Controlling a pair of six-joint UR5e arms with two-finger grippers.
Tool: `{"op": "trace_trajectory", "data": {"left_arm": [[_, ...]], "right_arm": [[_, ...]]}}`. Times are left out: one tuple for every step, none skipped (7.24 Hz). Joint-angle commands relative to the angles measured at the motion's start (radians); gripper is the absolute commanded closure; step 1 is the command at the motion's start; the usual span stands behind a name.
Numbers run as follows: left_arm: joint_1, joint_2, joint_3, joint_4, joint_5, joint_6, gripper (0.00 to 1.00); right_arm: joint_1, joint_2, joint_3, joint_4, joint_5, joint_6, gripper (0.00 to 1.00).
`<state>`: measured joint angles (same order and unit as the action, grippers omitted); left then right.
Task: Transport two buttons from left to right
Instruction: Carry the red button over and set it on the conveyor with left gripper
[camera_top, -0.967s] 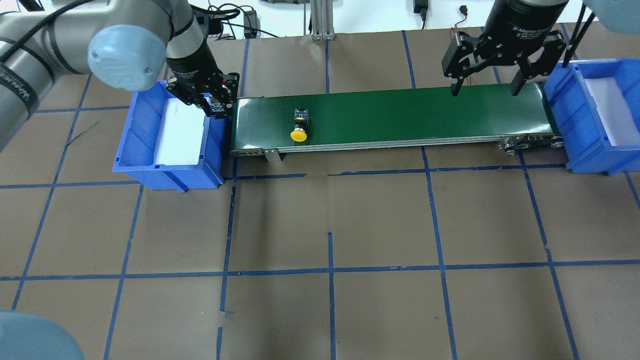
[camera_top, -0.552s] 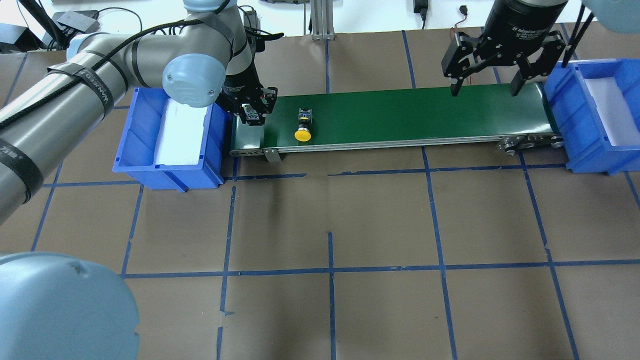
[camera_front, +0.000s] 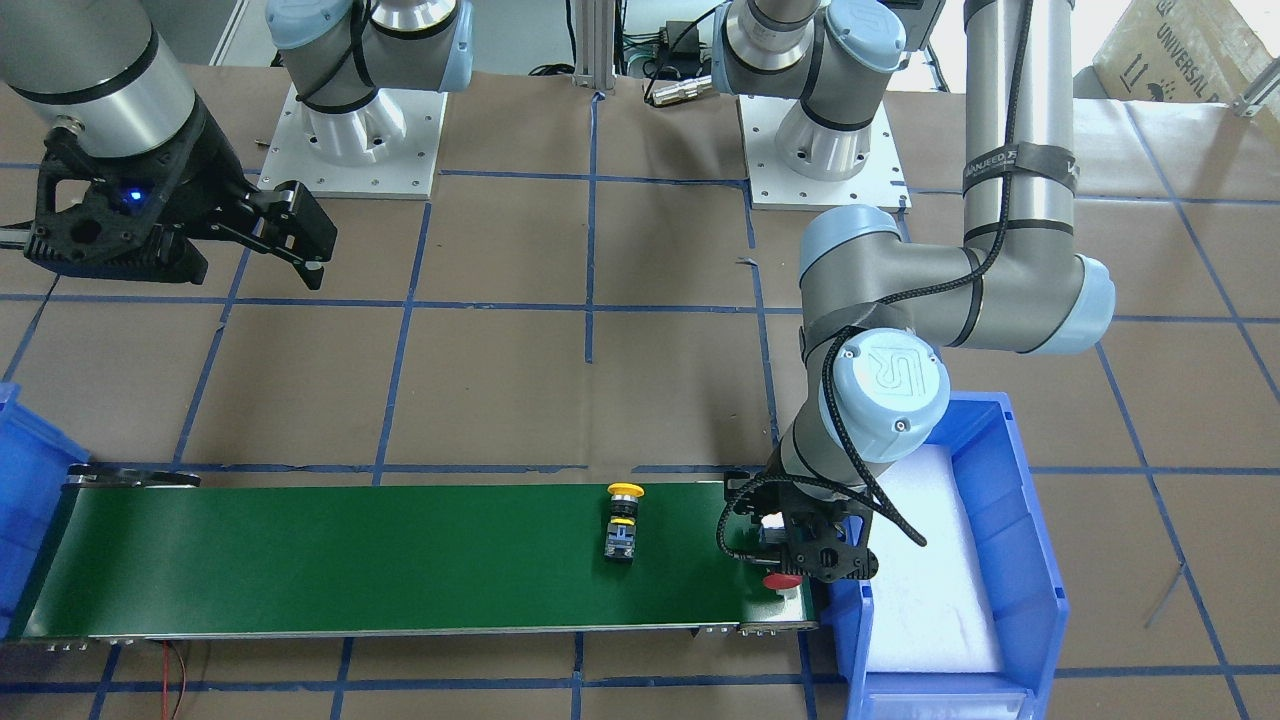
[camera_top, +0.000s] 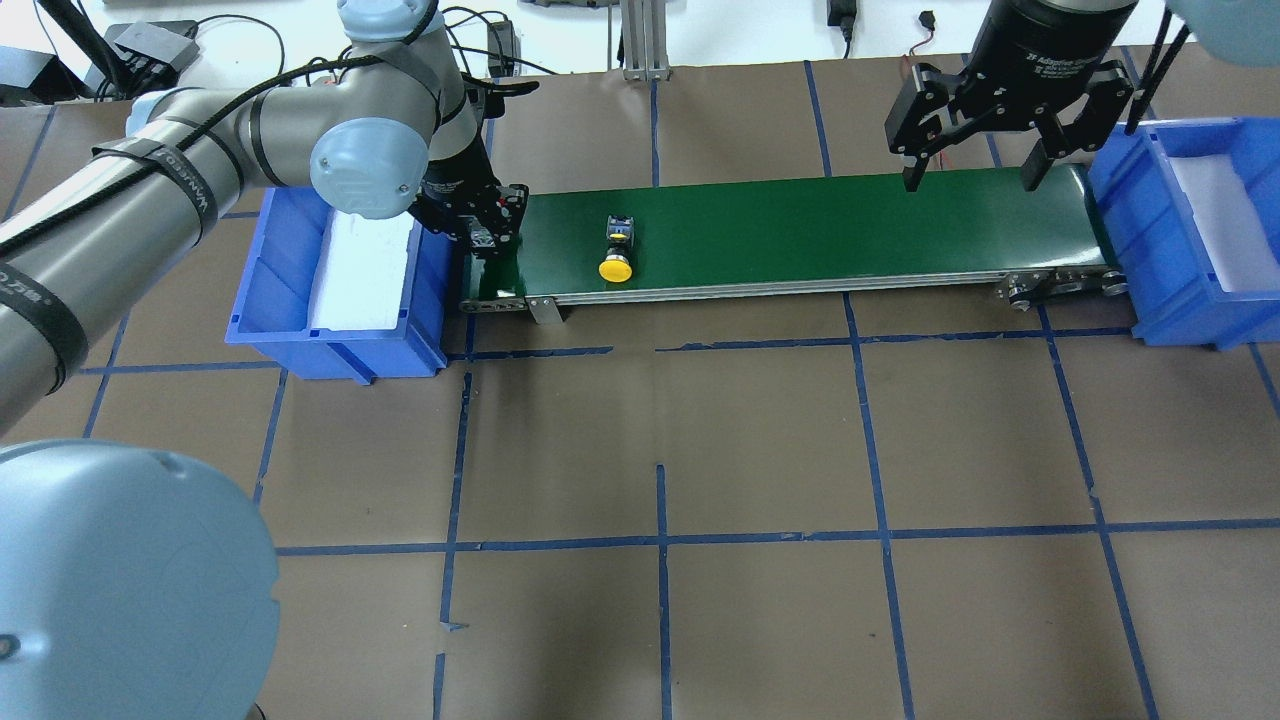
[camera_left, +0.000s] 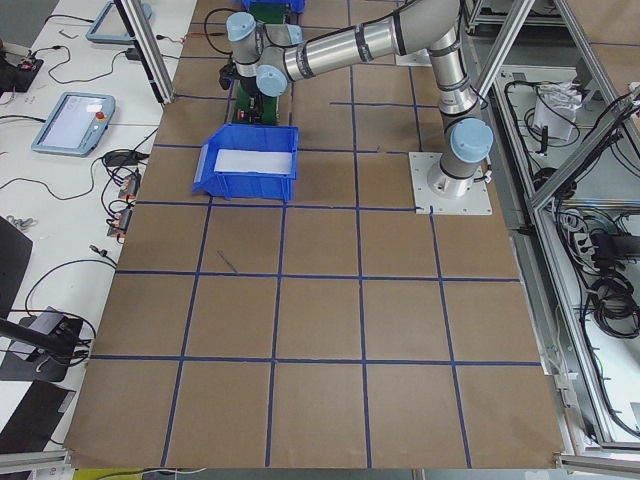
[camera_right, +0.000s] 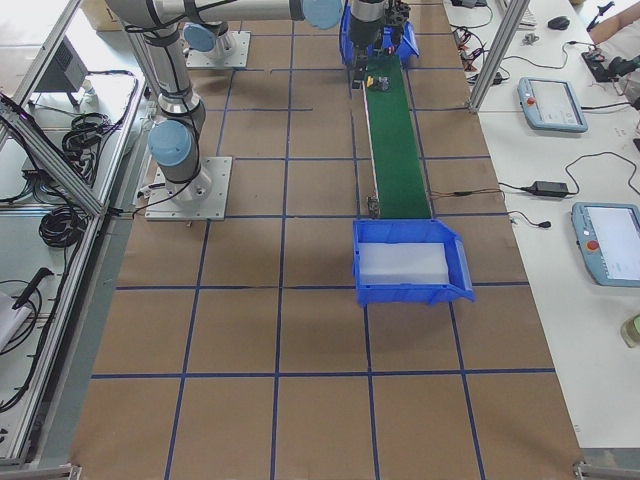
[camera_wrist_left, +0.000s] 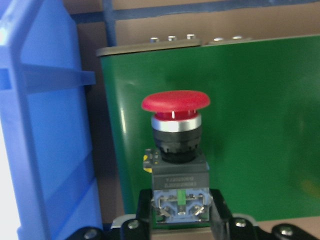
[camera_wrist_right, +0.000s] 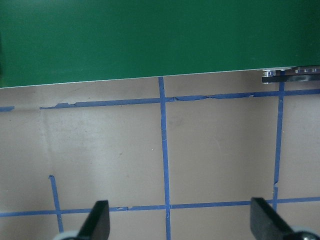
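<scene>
We have the left gripper (camera_top: 487, 236) clamped on the red button (camera_wrist_left: 176, 130), by its contact block, at the belt's (camera_top: 800, 225) left end, just beside the blue bin (camera_top: 270, 300). The yellow button (camera_top: 615, 266) lies on the belt nearby. Our right gripper (camera_top: 970, 182) hangs wide open and empty over the belt's right end.

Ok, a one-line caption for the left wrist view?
Left end effector gripping the red mushroom-cap push-button over the green conveyor belt.
</scene>
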<state>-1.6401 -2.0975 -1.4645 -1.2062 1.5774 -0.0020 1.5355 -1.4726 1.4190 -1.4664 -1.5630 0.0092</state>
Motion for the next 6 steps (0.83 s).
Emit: {"op": "trace_trajectory", "data": {"left_arm": [[-0.007,-0.027,0.009,0.001,-0.002,-0.004,0.95],[-0.007,-0.027,0.007,0.001,0.000,-0.001,0.79],[-0.007,-0.026,0.001,0.001,0.001,0.004,0.03],[-0.009,-0.003,0.013,-0.010,0.004,0.004,0.00],[-0.017,0.026,0.012,-0.028,0.003,0.004,0.00],[-0.024,0.069,0.009,-0.041,0.003,0.004,0.00]], "right_arm": [[0.000,0.000,0.000,0.000,0.000,0.000,0.00],[0.000,0.000,0.000,0.000,0.000,0.000,0.00],[-0.002,0.002,0.000,0.000,-0.002,-0.002,0.00],[-0.002,0.000,0.000,0.001,-0.002,-0.002,0.00],[-0.006,0.000,0.000,0.000,0.001,-0.002,0.00],[-0.014,0.000,0.000,0.003,0.004,0.000,0.00]]}}
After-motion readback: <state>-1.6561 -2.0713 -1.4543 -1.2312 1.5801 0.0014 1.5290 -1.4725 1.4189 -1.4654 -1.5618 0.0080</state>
